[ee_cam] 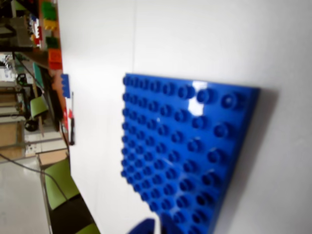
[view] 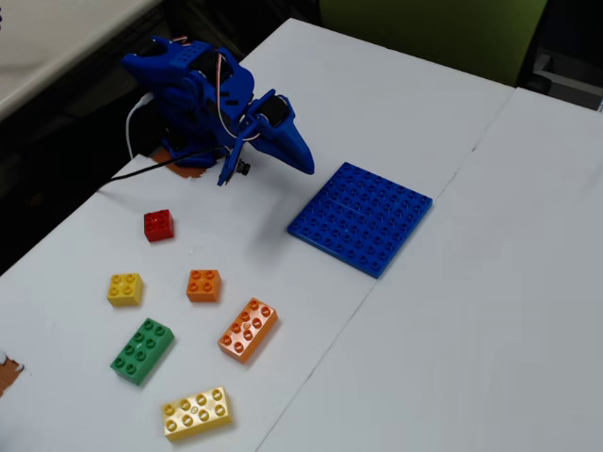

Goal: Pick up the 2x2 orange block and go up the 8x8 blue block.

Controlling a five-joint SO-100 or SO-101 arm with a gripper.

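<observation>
Small square orange plastic four-stud brick (view: 203, 284) resting untouched on white counter (view: 452, 311), large flat blue studded plate (view: 361, 217) well apart, blue pincer (view: 303, 160) empty beside plate, jaw state indeterminable.

We see a white table (view: 490, 282) under even light, a green panel (view: 424, 33) at its far edge, dark floor (view: 57, 151) alongside.

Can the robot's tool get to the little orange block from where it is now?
Probably yes. The small orange block lies alone on the table, with clear gaps to the red block and the long orange block. The tool is raised near the blue plate, and nothing stands between them.
</observation>
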